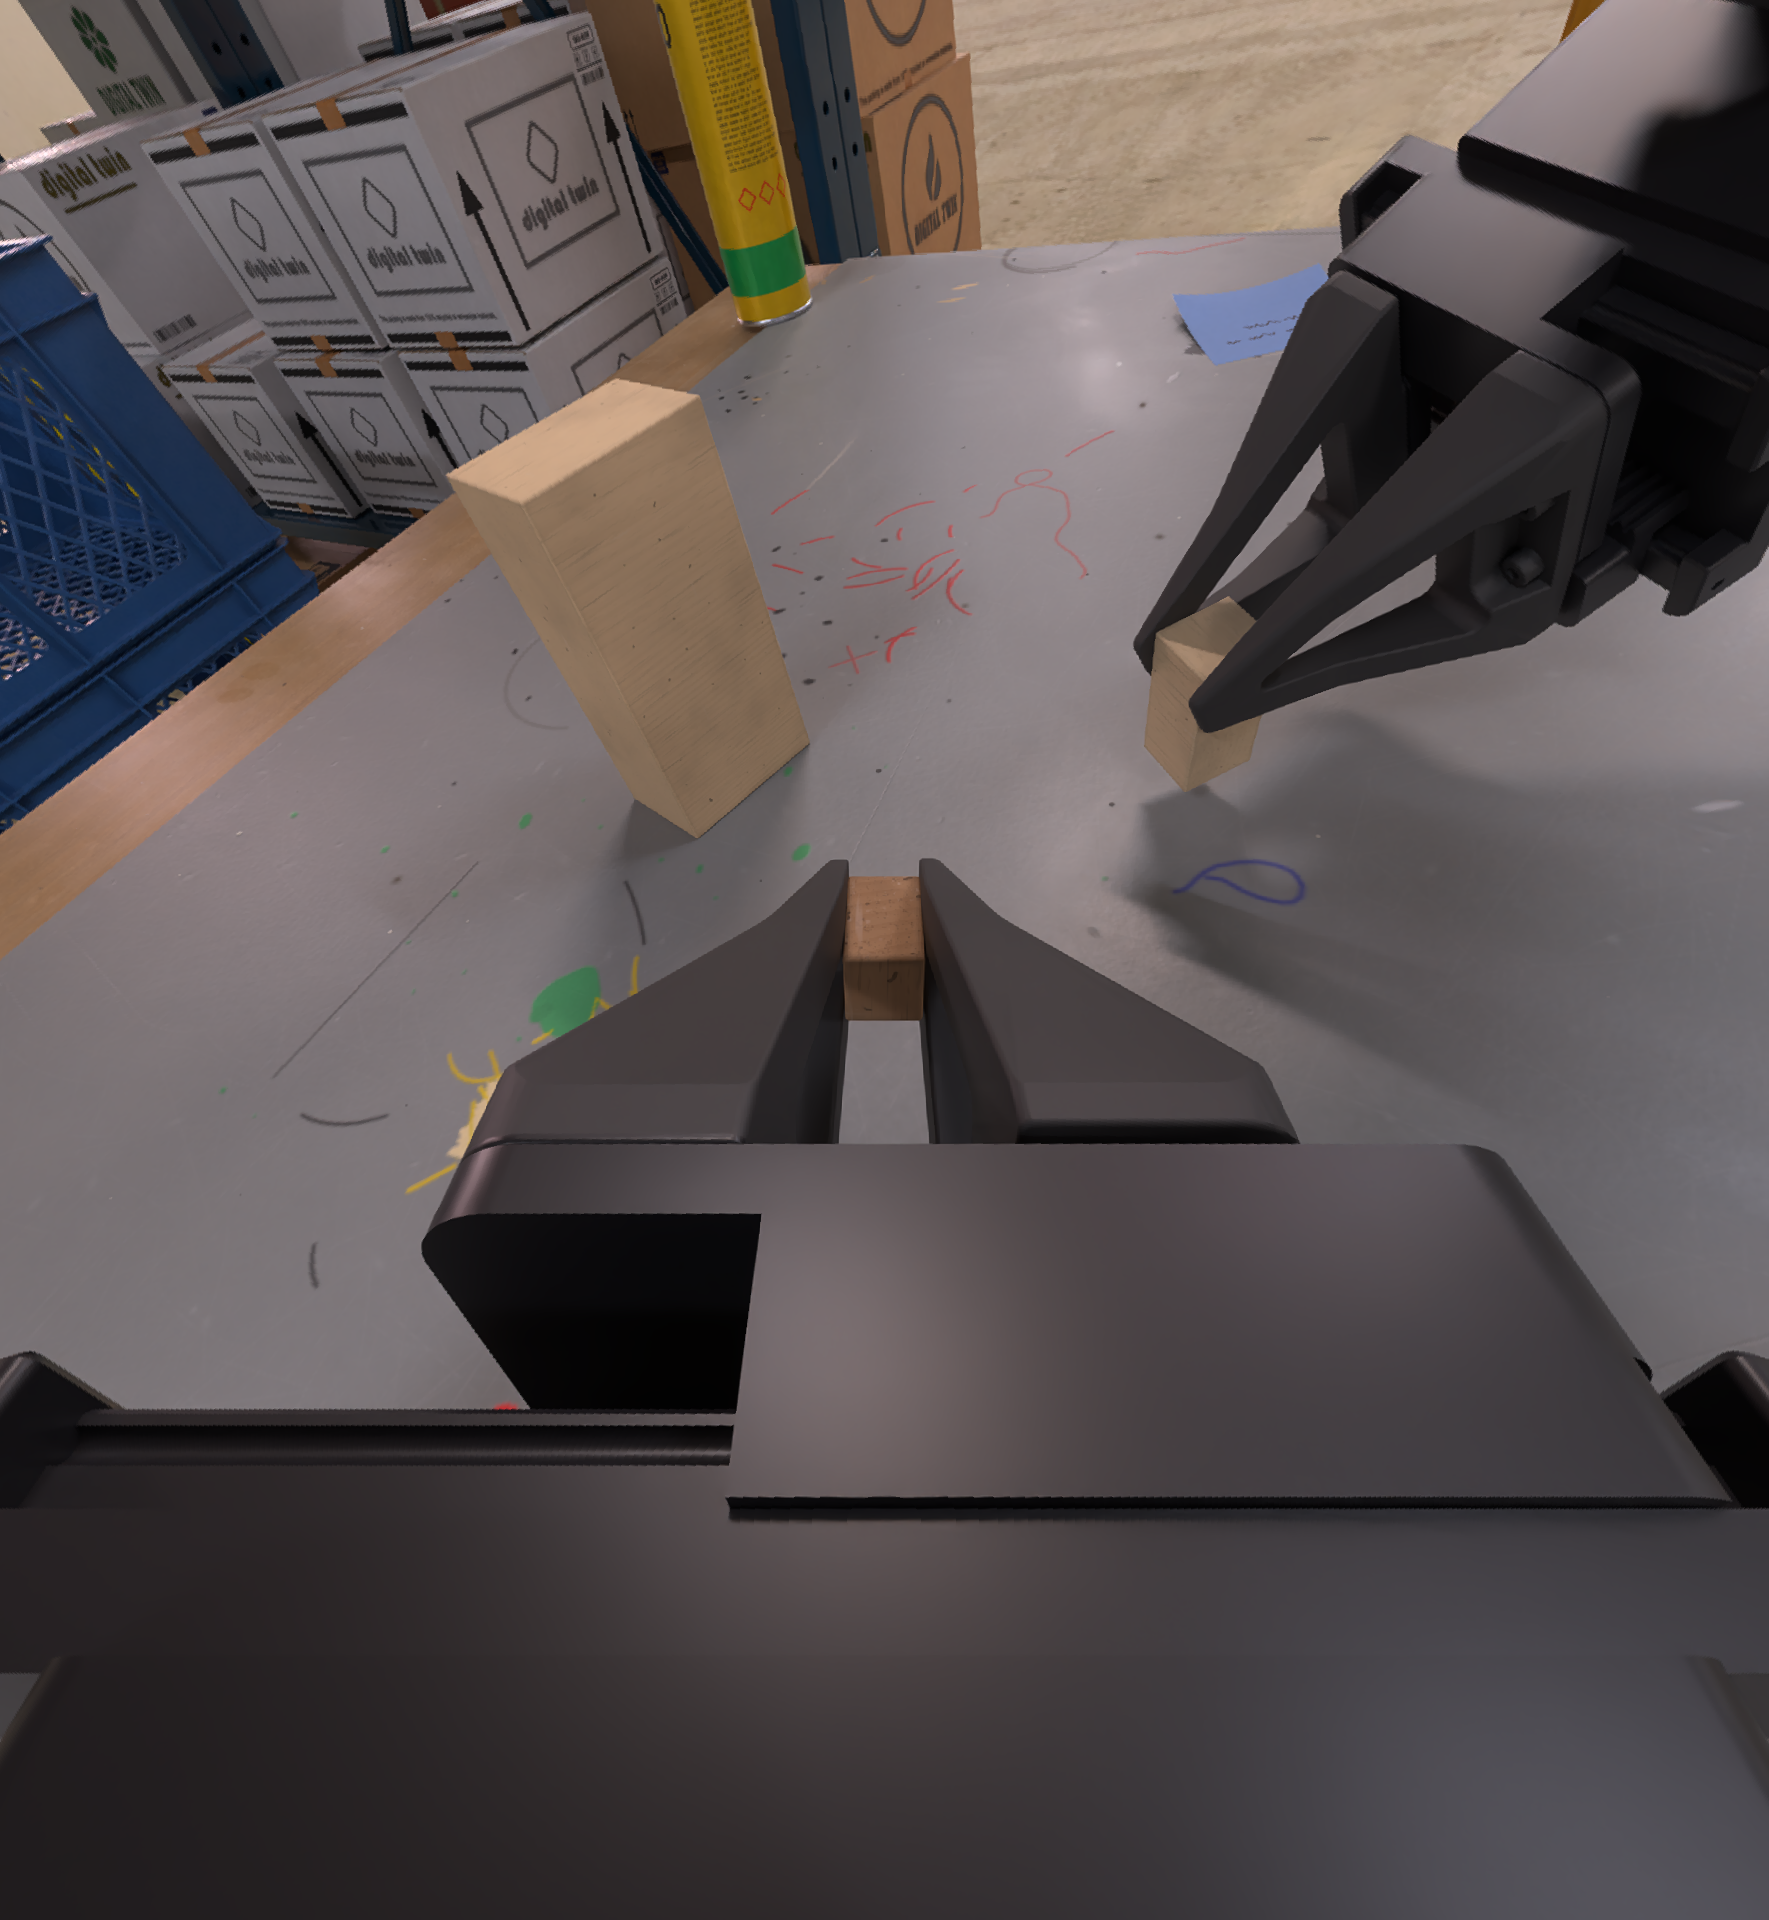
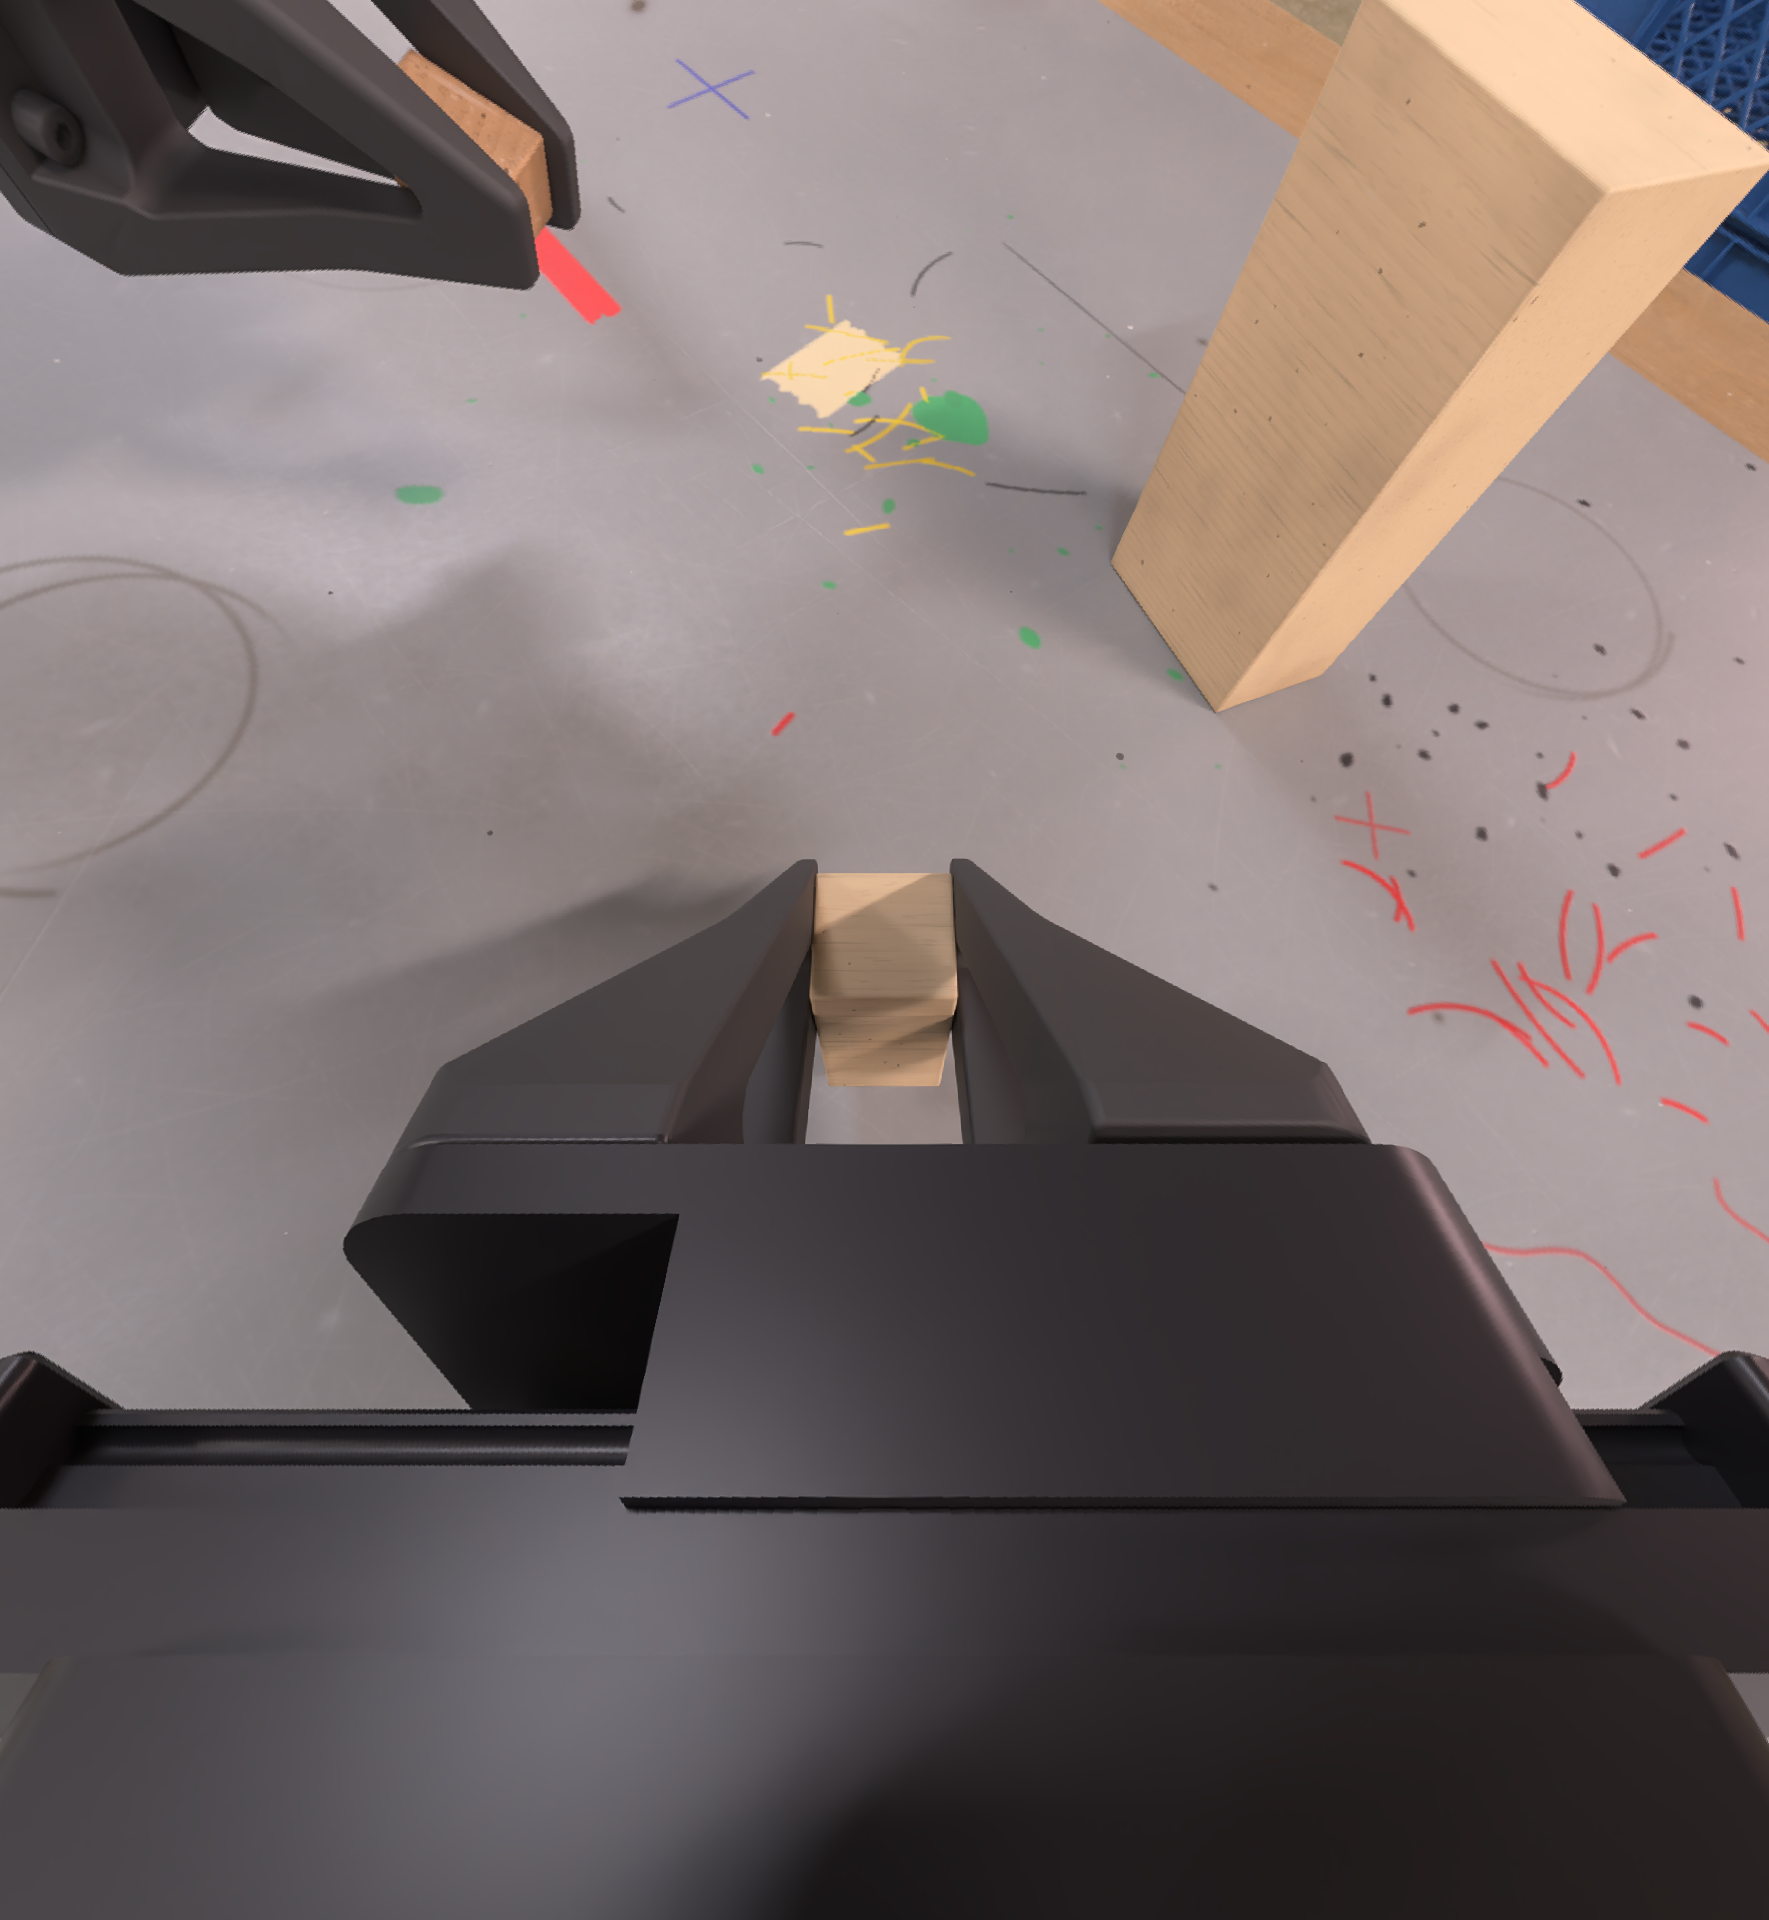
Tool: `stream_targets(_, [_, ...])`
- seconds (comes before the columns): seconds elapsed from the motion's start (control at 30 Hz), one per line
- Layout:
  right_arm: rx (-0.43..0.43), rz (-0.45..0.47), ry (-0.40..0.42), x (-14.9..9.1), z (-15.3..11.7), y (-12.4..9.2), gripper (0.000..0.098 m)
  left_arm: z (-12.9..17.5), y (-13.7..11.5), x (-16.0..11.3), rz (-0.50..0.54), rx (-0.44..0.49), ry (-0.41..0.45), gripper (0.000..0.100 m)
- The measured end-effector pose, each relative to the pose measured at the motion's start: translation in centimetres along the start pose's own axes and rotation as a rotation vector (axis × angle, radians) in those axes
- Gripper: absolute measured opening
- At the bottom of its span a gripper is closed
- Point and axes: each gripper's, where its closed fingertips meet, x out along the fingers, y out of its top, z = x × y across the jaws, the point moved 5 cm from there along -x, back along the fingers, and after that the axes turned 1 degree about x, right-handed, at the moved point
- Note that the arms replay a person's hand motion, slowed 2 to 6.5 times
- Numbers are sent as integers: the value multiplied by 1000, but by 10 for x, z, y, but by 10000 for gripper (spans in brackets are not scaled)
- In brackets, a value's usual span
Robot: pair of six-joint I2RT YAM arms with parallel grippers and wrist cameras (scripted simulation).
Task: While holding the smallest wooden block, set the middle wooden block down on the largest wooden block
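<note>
A: Left wrist view first. What's the left gripper (image 1: 883, 883) got?

B: Clamped on the smallest wooden block (image 1: 884, 945), darker brown, pinched between both fingers above the grey table (image 1: 236, 1195).

A: Right gripper (image 2: 883, 883)?

B: Closed around the middle wooden block (image 2: 882, 961), pale wood. Left view shows it off the surface, shadow under it.

A: Largest wooden block (image 1: 641, 603)?

B: Standing on end on the table, nothing on top, well apart from both grippers, near the table's wooden edge.

A: Background?

B: Blue crate (image 1: 49, 520), white boxes (image 1: 392, 229), yellow cylinder (image 1: 745, 156) beyond the edge. Blue paper (image 1: 1238, 322) on the table.
</note>
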Motion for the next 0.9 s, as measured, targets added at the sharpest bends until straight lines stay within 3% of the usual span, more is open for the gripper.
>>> stream_targets(0.2, [7, 22, 24, -2, 1, 3, 207, 0, 0, 0, 0, 1, 0, 110])
stream_targets(0.5, [-26, 162, 99, -14, 8, 28, 207, 1, -2, 0, -11, -1, -6, 110])
stream_targets(0.9, [-151, 240, 147, -22, 31, 90, 207, 2, -2, 0, -11, 0, -6, 110])
